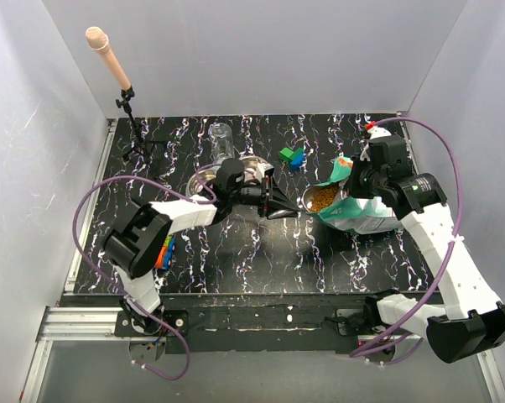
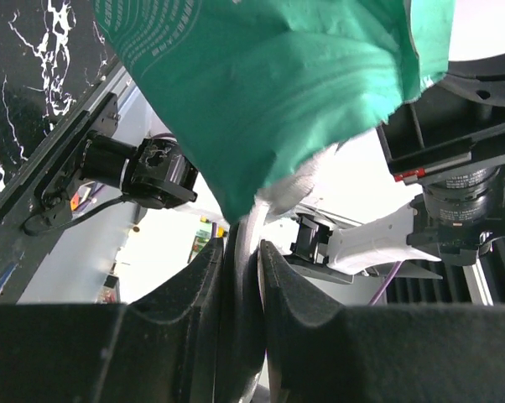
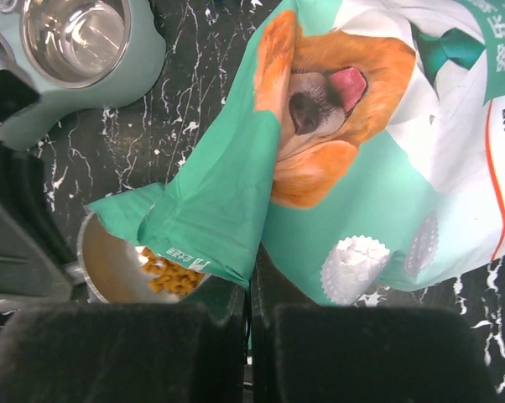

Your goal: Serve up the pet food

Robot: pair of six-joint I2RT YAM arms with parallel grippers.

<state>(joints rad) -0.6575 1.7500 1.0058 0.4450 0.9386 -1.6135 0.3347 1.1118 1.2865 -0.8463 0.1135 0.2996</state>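
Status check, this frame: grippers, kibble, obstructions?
Left gripper shut on metal scoop. Right gripper shut on bag flap. Kibble in scoop at bag mouth, feeder bowl empty. Flap drapes over scoop.

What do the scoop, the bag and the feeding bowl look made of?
The scoop looks metal: dull silvery sheen. The bag seems thin plastic film: glossy print, soft creases. The bowl is probably polished steel, mirror-like reflections, seated in a matte grey-green holder, likely plastic.
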